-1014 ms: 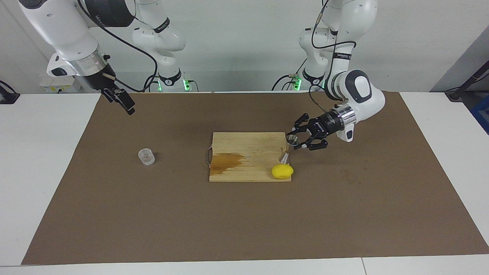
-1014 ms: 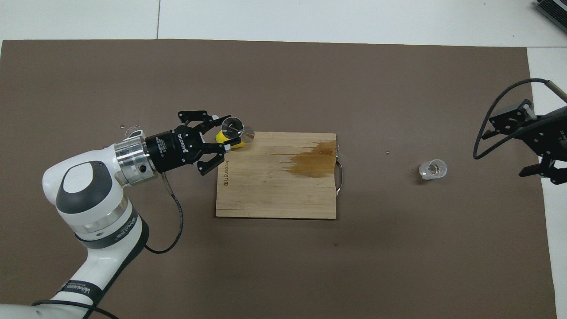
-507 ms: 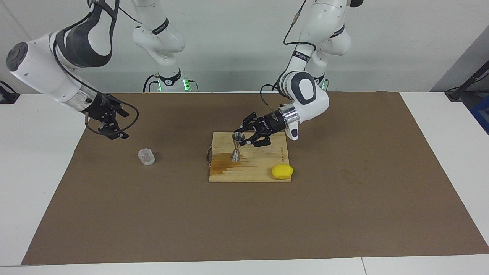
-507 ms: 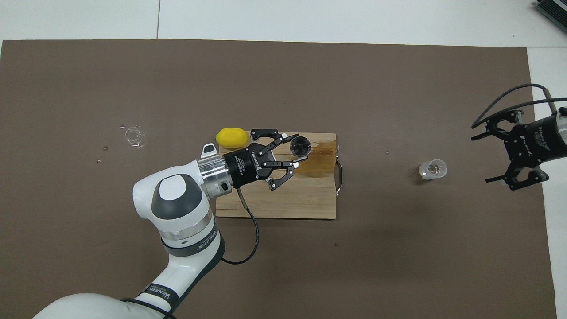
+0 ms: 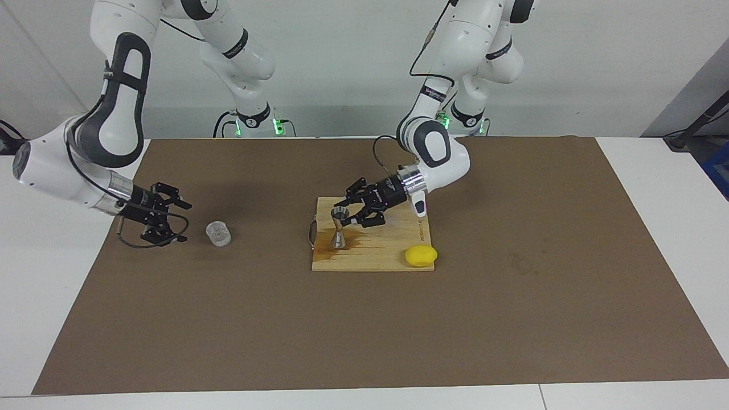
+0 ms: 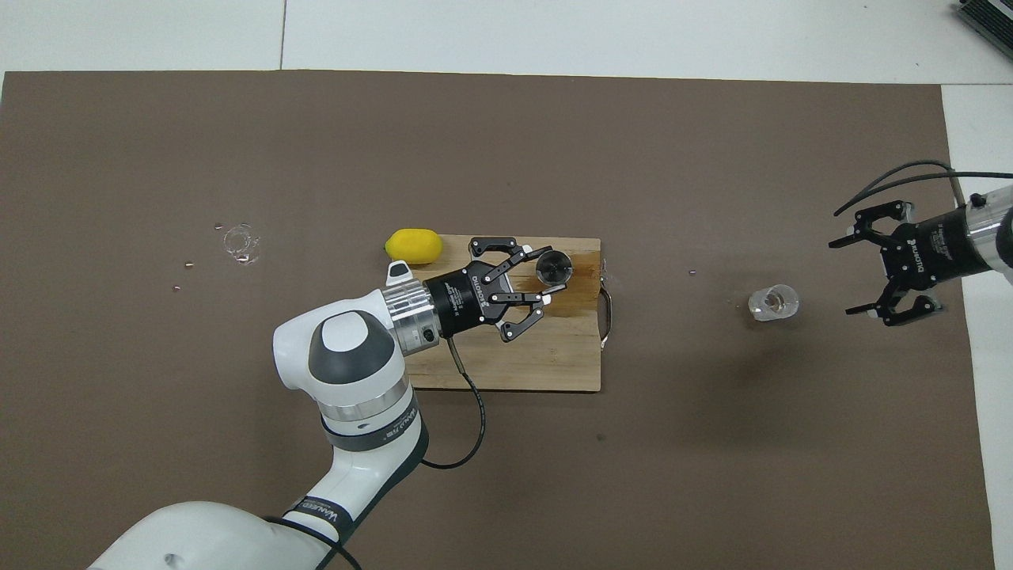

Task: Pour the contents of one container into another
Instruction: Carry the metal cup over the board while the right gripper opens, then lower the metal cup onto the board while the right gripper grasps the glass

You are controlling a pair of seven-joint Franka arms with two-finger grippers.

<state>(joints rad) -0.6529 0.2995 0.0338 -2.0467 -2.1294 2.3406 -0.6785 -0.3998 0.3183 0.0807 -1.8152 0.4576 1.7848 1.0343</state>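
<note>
Left hand (image 5: pixel 345 209) around jigger (image 5: pixel 339 228), upright above board (image 5: pixel 393 250).

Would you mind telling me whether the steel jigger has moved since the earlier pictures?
Yes. The left gripper has carried the steel jigger along the cutting board, away from the lemon toward the stained handle end.
</note>
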